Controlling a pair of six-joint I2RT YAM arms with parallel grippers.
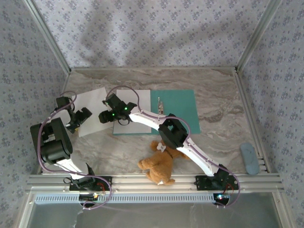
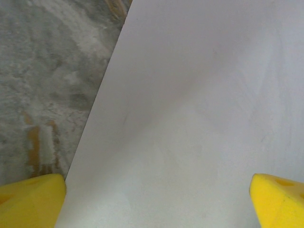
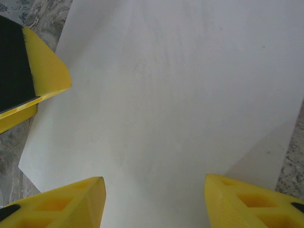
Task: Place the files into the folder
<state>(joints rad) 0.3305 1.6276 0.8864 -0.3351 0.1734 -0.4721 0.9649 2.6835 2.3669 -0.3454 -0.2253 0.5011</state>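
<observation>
The teal folder (image 1: 180,107) lies open at the table's middle, a small metal clip (image 1: 160,104) at its spine. One white file (image 1: 140,97) covers its left half. Another file (image 1: 92,102) lies on the marble to the left of the folder. My left gripper (image 1: 78,118) hovers over this sheet's near left edge, and the left wrist view shows it (image 2: 158,186) wide open above the paper (image 2: 199,95) with nothing held. My right gripper (image 1: 103,109) is between the two sheets, open (image 3: 154,183) over white paper (image 3: 180,85), nothing between its fingers.
A brown plush bear (image 1: 159,164) lies near the front rail beside the right arm. A grey-blue oblong object (image 1: 249,158) rests at the right edge. Patterned walls close in the table on three sides. One yellow finger (image 3: 45,71) of the left gripper shows in the right wrist view.
</observation>
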